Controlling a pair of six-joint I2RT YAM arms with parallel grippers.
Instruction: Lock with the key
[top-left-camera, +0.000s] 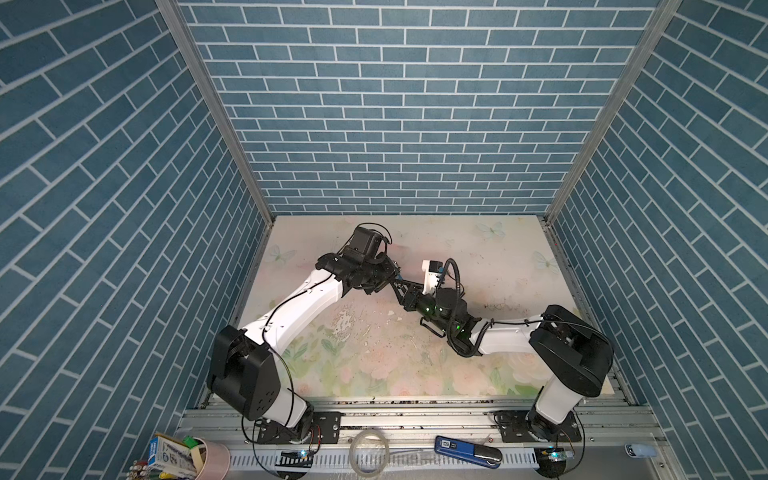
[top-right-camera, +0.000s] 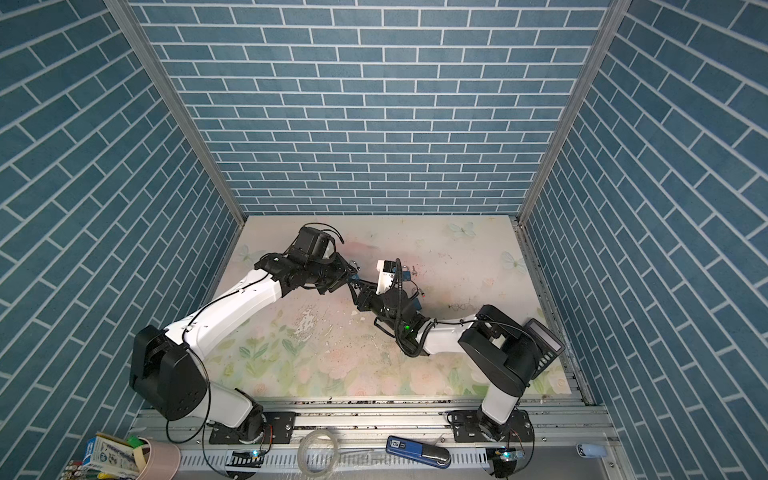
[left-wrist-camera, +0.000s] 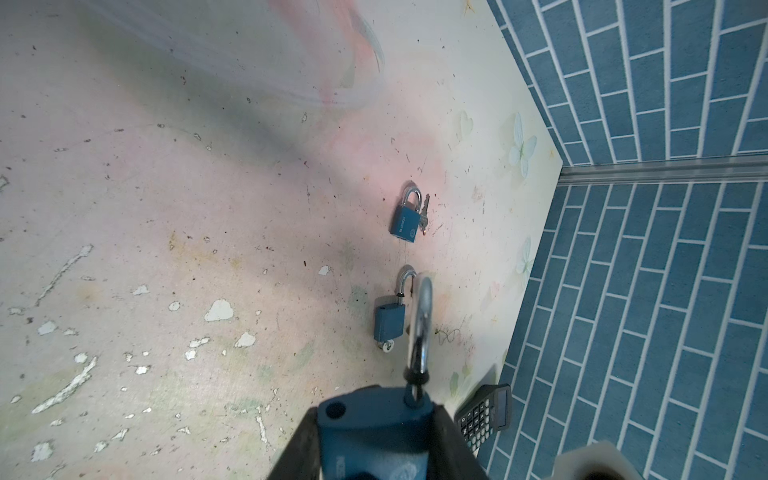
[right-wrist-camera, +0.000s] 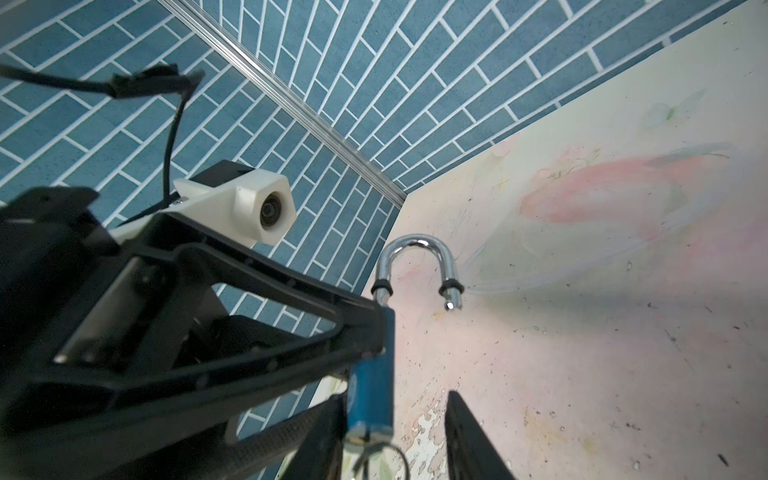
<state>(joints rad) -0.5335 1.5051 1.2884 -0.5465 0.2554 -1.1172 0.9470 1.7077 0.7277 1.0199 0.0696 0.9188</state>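
Observation:
My left gripper (left-wrist-camera: 374, 415) is shut on the body of a blue padlock (left-wrist-camera: 370, 436), held above the table. Its chrome shackle (left-wrist-camera: 422, 328) stands open, with one leg out of the body. In the right wrist view the same padlock (right-wrist-camera: 372, 374) hangs between my right gripper's (right-wrist-camera: 397, 397) jaws. One finger (right-wrist-camera: 328, 432) lies against the padlock's side; the opposite finger stands well apart from it, so this gripper is open. A key with a wire ring (right-wrist-camera: 376, 453) sticks out of the padlock's end. In both top views the two grippers (top-left-camera: 398, 282) (top-right-camera: 355, 281) meet over mid-table.
Two more blue padlocks lie on the table, one closed with a key beside it (left-wrist-camera: 405, 222), one with its shackle open (left-wrist-camera: 390, 320). A black calculator (left-wrist-camera: 486, 411) lies by the right wall. A blue knife (top-left-camera: 465, 451) and a pink cup (top-left-camera: 208, 459) sit on the front rail.

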